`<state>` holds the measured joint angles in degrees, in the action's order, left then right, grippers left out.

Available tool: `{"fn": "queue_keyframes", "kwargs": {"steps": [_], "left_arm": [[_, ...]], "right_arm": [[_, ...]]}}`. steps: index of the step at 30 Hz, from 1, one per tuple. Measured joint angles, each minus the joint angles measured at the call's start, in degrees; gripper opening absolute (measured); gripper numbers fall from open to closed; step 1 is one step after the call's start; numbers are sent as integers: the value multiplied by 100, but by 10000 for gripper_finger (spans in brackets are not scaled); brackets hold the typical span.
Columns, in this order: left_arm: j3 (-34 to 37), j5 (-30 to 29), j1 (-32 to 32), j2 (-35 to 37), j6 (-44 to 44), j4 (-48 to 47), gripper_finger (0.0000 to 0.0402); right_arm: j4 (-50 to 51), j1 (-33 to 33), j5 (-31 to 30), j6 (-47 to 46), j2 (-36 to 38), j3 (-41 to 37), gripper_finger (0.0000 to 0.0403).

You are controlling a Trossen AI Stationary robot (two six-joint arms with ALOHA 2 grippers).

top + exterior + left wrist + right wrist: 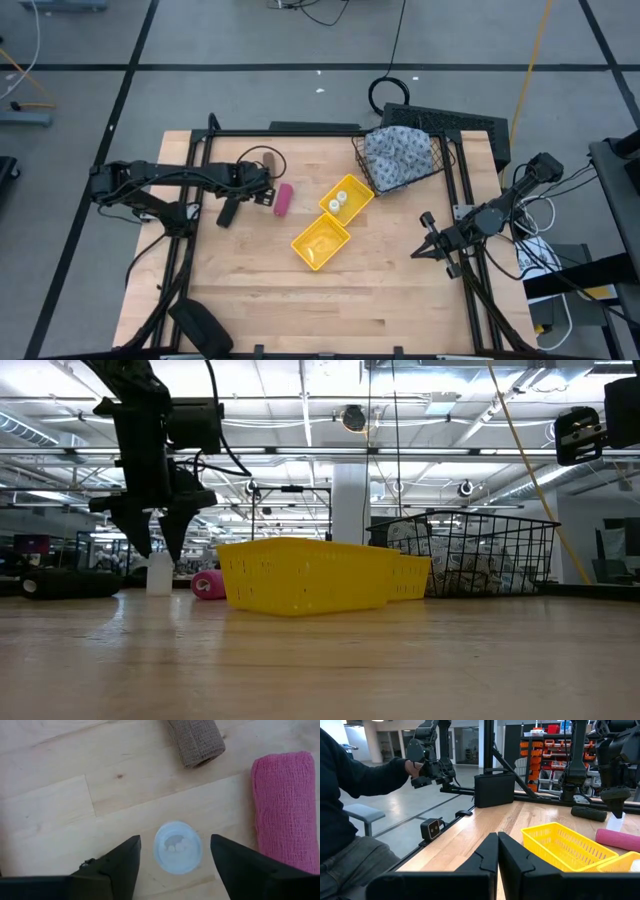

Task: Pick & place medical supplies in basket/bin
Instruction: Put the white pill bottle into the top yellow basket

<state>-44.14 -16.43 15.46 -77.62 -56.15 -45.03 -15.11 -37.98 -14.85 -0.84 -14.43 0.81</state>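
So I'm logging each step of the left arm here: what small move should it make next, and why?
Probably lower a little and close. The left end effector is open, straddling a small white bottle standing upright on the table, with one finger on either side. The pink roll and brown roll lie clear of it, so closing should catch only the bottle.

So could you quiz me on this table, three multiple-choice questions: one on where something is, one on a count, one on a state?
1. Where is the grey-blue cloth bundle?
A. in the black wire basket
B. in the yellow bin
C. beside the pink roll

2. How many small white bottles lie in the yellow bin?
A. none
B. two
C. five

3. The left tool is:
A. open over an upright white bottle
B. shut on the pink roll
C. inside the basket

Answers: A, high view shows cloth inside the mesh; B, two white caps in one compartment; A, the fingers straddle the bottle.
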Motion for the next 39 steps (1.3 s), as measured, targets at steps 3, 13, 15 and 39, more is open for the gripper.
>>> {"fn": "queue_keyframes", "kwargs": {"steps": [3, 13, 15, 39], "left_arm": [[0, -2, 0, 0, 8, 22, 257], [0, 84, 4, 0, 1, 35, 237], [0, 87, 14, 0, 9, 35, 234], [359, 114, 37, 0, -294, 231, 232]], "right_arm": [[0, -2, 0, 0, 2, -1, 0], [0, 0, 0, -1, -1, -1, 0], [0, -1, 0, 0, 0, 0, 0], [0, -2, 0, -1, 0, 1, 0]]}}
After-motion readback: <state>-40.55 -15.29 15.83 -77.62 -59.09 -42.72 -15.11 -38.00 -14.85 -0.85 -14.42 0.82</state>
